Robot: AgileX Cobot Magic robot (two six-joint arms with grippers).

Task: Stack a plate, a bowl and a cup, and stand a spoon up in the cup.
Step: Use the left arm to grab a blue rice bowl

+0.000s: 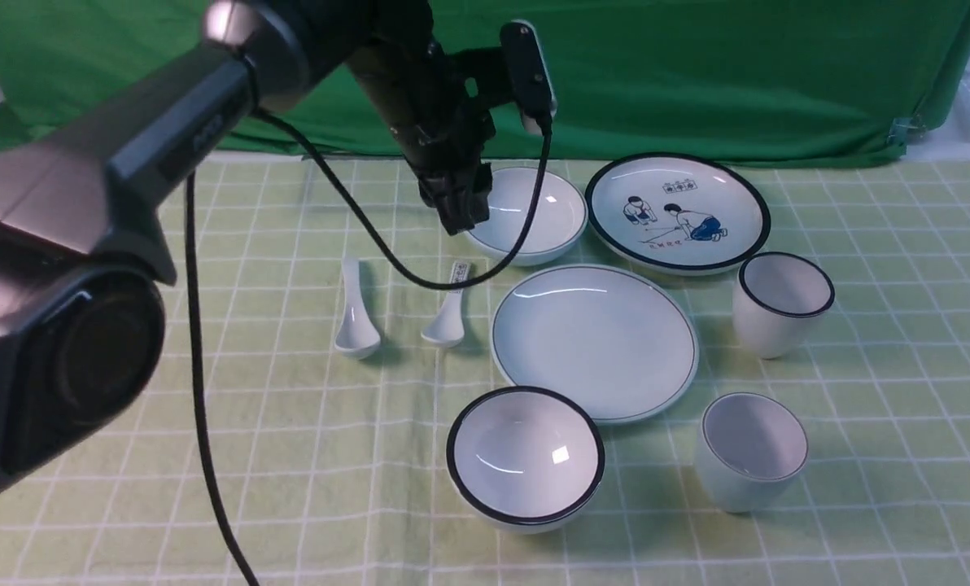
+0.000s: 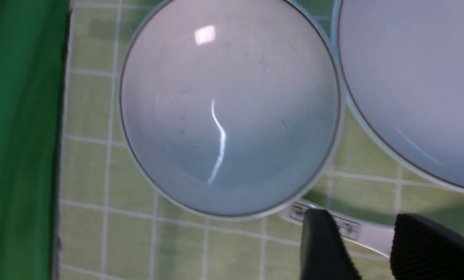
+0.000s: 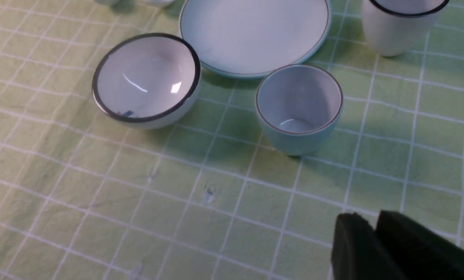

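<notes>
The bowl (image 1: pixel 526 213) (image 2: pixel 228 105) sits at the back, with the plate (image 1: pixel 595 342) (image 2: pixel 411 77) (image 3: pixel 255 35) in front of it. The cup (image 1: pixel 752 450) (image 3: pixel 298 109) stands near the front right. Left of the plate lies the plain white spoon (image 1: pixel 356 313). My left gripper (image 1: pixel 460 224) (image 2: pixel 362 217) hangs open by the bowl's left edge, above the handle of the marked spoon (image 1: pixel 448 313) (image 2: pixel 348 229), holding nothing. My right gripper (image 3: pixel 372 221) is shut and empty over bare cloth, on the near side of the cup; the front view does not show it.
A black-rimmed bowl (image 1: pixel 526 456) (image 3: pixel 146 79) stands at the front centre. A black-rimmed cup (image 1: pixel 782 303) (image 3: pixel 403 23) is to the right of the plate. A painted black-rimmed plate (image 1: pixel 679 212) lies at the back right. A green backdrop (image 1: pixel 696 73) closes the far edge.
</notes>
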